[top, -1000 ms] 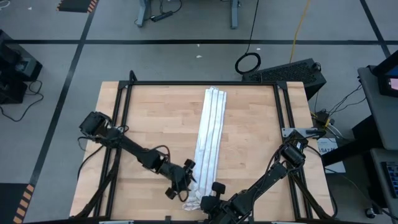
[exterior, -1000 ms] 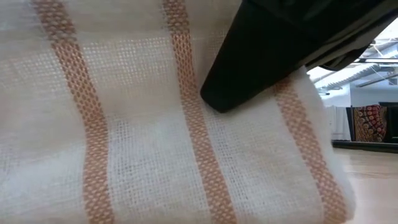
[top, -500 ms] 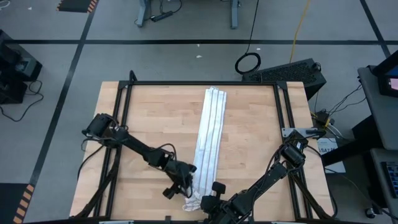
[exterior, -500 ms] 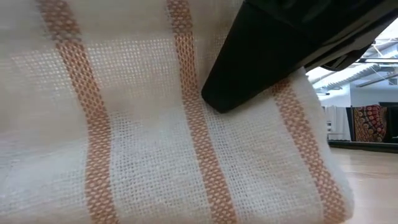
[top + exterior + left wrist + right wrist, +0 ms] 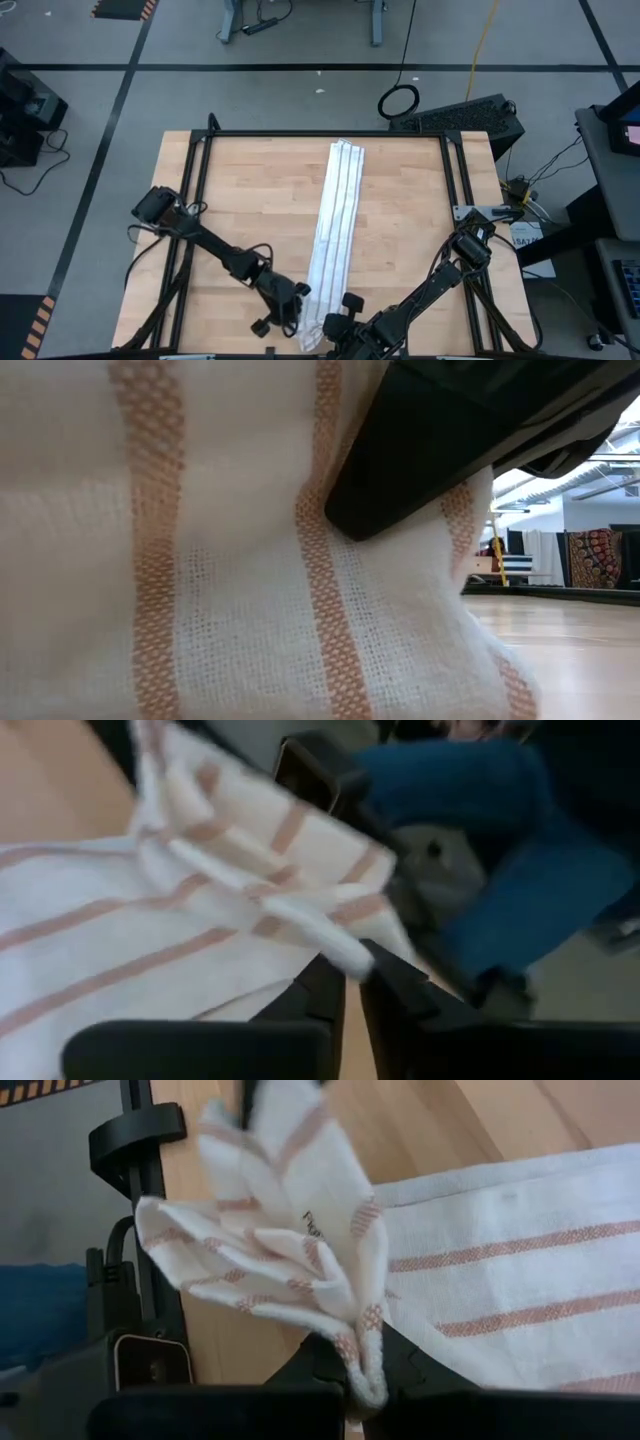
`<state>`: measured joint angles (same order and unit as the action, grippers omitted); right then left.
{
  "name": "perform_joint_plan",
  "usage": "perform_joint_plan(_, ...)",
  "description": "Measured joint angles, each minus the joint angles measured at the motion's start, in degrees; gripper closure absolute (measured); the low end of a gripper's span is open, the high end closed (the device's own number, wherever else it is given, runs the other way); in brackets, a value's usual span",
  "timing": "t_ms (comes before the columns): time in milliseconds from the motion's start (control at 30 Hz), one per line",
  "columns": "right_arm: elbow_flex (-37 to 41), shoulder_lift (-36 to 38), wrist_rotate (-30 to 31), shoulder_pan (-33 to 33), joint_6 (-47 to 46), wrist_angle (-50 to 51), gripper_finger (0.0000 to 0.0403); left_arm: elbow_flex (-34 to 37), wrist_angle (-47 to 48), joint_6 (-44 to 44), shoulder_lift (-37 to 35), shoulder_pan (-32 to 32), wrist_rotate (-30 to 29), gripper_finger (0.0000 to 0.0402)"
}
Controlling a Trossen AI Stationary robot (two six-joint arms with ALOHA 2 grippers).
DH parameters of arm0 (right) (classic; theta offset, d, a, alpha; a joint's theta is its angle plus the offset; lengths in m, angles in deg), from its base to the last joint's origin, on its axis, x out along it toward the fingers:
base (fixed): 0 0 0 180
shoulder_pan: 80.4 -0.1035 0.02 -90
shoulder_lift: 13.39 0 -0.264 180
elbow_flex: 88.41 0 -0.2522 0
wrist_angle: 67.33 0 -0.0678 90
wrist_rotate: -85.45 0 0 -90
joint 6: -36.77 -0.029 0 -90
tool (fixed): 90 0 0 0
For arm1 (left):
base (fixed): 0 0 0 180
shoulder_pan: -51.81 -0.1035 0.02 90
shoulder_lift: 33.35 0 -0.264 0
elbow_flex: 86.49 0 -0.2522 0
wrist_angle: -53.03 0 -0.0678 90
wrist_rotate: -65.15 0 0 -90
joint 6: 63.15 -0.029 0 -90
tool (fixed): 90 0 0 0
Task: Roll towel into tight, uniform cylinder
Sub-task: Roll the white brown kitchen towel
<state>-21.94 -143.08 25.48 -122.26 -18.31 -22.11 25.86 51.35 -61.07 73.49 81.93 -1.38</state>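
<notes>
From overhead I see the towel (image 5: 335, 235) folded into a long narrow strip running down the middle of the wooden surface (image 5: 250, 210), its far end near the back edge and its near end at the front edge between my two arms. The left gripper (image 5: 285, 312) sits at that near end from the left side, its fingers (image 5: 330, 985) pressed together on a bunched fold of the towel (image 5: 240, 870). The right gripper (image 5: 335, 322) is at the same end from the right, clamped on the lifted, crumpled corner of the towel (image 5: 290, 1250). In the low view the striped towel (image 5: 200, 560) hangs close in front of the camera with a dark finger (image 5: 440, 450) against it.
</notes>
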Motion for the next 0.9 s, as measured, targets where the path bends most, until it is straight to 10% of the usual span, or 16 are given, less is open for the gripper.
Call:
perform_joint_plan(567, 0.0, 0.0, 3.2, -1.4, -1.3, -0.3, 0.0403, 0.0, 8.5, 15.5, -0.3, 9.5, -17.1, 0.0213)
perform_joint_plan(900, 0.0, 0.0, 8.1, -2.7, 3.4, 1.2, 0.0403, 5.1, 3.4, 19.9, 0.8, 19.8, -49.7, 0.0205)
